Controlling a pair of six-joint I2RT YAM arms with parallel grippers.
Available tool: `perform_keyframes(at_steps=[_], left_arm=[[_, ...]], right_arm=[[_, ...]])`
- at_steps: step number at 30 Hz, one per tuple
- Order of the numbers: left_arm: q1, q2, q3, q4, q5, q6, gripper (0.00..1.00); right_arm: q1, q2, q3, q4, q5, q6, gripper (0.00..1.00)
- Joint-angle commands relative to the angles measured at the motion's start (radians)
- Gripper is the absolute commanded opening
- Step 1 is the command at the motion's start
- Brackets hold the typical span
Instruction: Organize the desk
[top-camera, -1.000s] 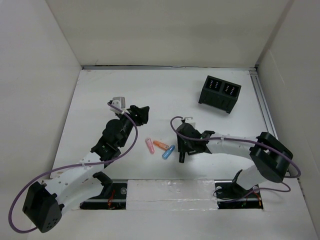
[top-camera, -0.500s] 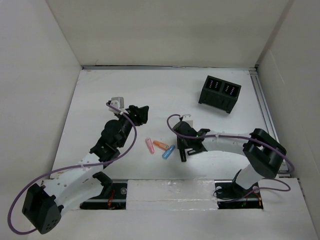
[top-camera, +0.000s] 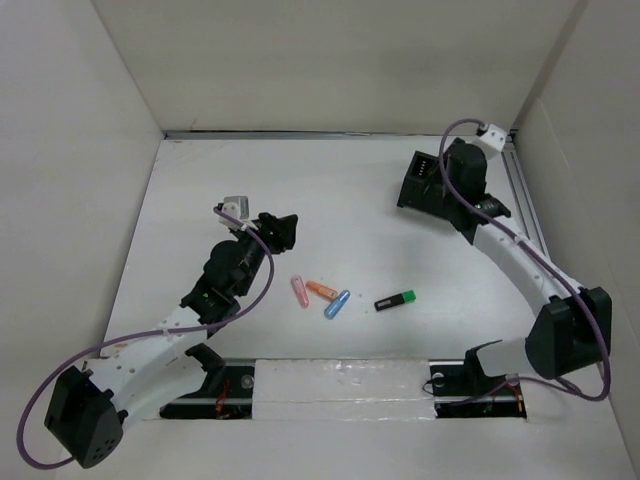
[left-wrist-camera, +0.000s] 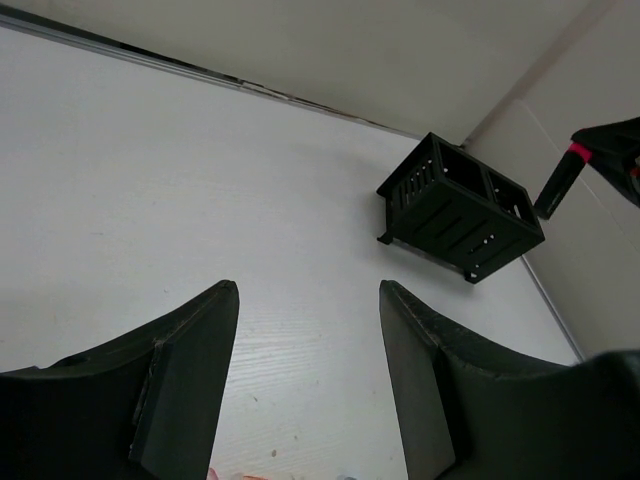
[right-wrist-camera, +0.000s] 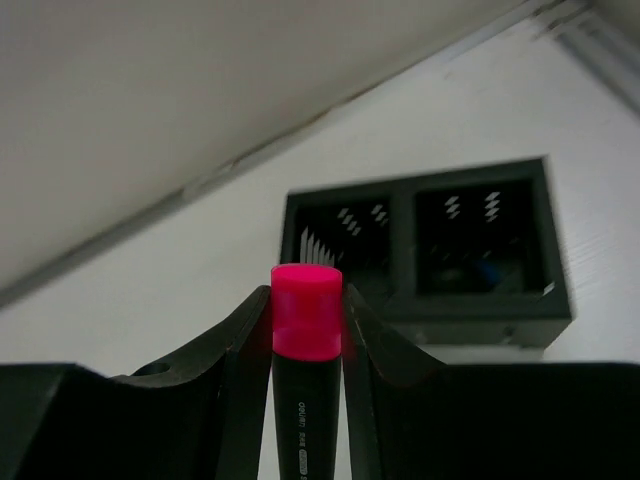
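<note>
The right hand (right-wrist-camera: 305, 300) is clamped on a pink-capped black marker (right-wrist-camera: 304, 335) just above the black two-compartment box (left-wrist-camera: 455, 225), which stands on the white desk (top-camera: 330, 190). The left hand (left-wrist-camera: 307, 288), spread apart and empty, hangs well left of that box.

The top view looks steeply down from above and behind the arm bases. It is far enough to take in the whole desk (top-camera: 320, 190) and its walls, with the black box (top-camera: 440, 188) toward the far right corner.

The left wrist view sits low over the desk and looks out between the left gripper (left-wrist-camera: 308, 300) towards the box, which lies well off.

The right wrist view hangs close above the box, looking down into both compartments past the marker (right-wrist-camera: 305, 340) in the right gripper (right-wrist-camera: 305, 300).

All three views share the box. The left wrist view also catches the marker beside it.
</note>
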Motion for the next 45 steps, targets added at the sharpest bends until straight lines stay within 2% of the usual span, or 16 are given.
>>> perform_keyframes(at_steps=[1, 6, 14, 17, 19, 20, 21, 23, 31, 32, 33, 35, 36, 37, 42, 45], left_arm=[[0.006, -0.016, -0.014, 0.051, 0.013, -0.009, 0.54], [0.006, -0.027, -0.014, 0.050, 0.027, -0.010, 0.54], [0.006, -0.021, -0.014, 0.053, 0.024, -0.010, 0.54], [0.006, -0.018, -0.011, 0.050, 0.025, -0.010, 0.54], [0.015, -0.018, -0.014, 0.053, 0.027, -0.010, 0.54], [0.015, -0.021, -0.014, 0.053, 0.024, -0.010, 0.54], [0.015, -0.021, -0.014, 0.054, 0.024, -0.010, 0.54], [0.015, -0.018, -0.014, 0.054, 0.025, -0.010, 0.54], [0.015, -0.033, -0.017, 0.050, 0.025, -0.012, 0.54], [0.015, -0.031, -0.017, 0.054, 0.027, -0.012, 0.54], [0.015, -0.028, -0.015, 0.053, 0.028, -0.013, 0.54], [0.015, -0.025, -0.012, 0.050, 0.033, -0.013, 0.54], [0.015, -0.027, -0.011, 0.048, 0.036, -0.015, 0.54], [0.015, -0.028, -0.011, 0.048, 0.040, -0.013, 0.54], [0.015, -0.053, -0.017, 0.050, 0.050, -0.019, 0.54], [0.015, -0.050, -0.014, 0.053, 0.064, -0.024, 0.54]], right_arm=[[-0.112, 0.084, 0.067, 0.174, 0.164, -0.068, 0.18], [-0.246, 0.258, 0.212, 0.196, 0.197, -0.133, 0.16], [-0.266, 0.345, 0.235, 0.277, 0.278, -0.236, 0.18], [-0.229, 0.350, 0.192, 0.308, 0.316, -0.264, 0.22], [-0.194, 0.335, 0.146, 0.320, 0.333, -0.258, 0.29], [-0.183, 0.325, 0.129, 0.335, 0.338, -0.258, 0.33], [-0.174, 0.304, 0.115, 0.347, 0.336, -0.259, 0.44], [-0.160, 0.293, 0.112, 0.340, 0.347, -0.261, 0.51], [-0.117, 0.192, 0.105, 0.240, 0.350, -0.232, 0.52], [-0.102, 0.171, 0.102, 0.211, 0.329, -0.217, 0.50], [-0.056, 0.149, 0.086, 0.182, 0.329, -0.198, 0.42], [0.007, 0.076, 0.063, 0.112, 0.271, -0.158, 0.24], [0.080, 0.051, 0.028, 0.035, 0.260, -0.100, 0.09], [0.116, 0.028, -0.001, 0.001, 0.243, -0.076, 0.03], [0.248, -0.098, -0.176, -0.296, 0.093, 0.123, 0.00], [0.285, -0.229, -0.338, -0.387, -0.016, 0.243, 0.02]])
